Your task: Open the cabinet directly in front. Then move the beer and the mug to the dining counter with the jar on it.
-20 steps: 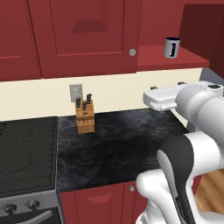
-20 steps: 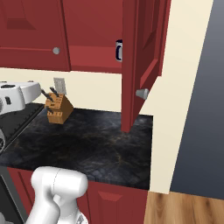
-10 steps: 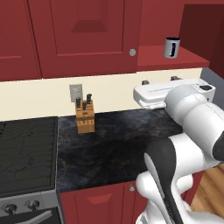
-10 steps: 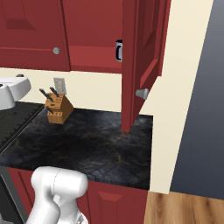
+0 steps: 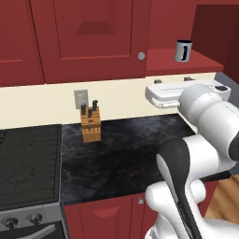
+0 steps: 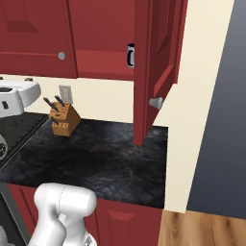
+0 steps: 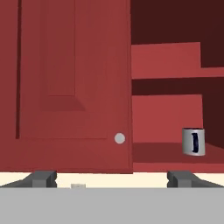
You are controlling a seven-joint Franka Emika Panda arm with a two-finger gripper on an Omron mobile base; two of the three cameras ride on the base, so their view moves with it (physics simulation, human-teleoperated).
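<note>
The red wall cabinet (image 5: pixel 88 37) has its left door shut, with a round silver knob (image 7: pixel 119 138). Its right door (image 6: pixel 156 57) is swung out toward me. On the red inner shelf stands the small white-grey mug (image 5: pixel 183 50) with a dark handle, seen too in the hand view as the mug (image 7: pixel 193 141) to the right of the shut door. The open door half hides the mug (image 6: pixel 130 54). My gripper (image 5: pixel 172 80) hangs open and empty below the shelf, level with the cabinet's lower edge. The beer and the dining counter are out of view.
A wooden knife block (image 5: pixel 90 122) stands at the back of the black worktop (image 5: pixel 130 158). A stove (image 5: pixel 28 158) lies to the left. The open door's knob (image 6: pixel 156 102) juts out over the worktop's right end, beside a cream wall (image 6: pixel 202 96).
The hand has risen slightly and shifted a little left as the forearm swung round. The jaws stay open; the cabinet doors and the mug have not moved.
</note>
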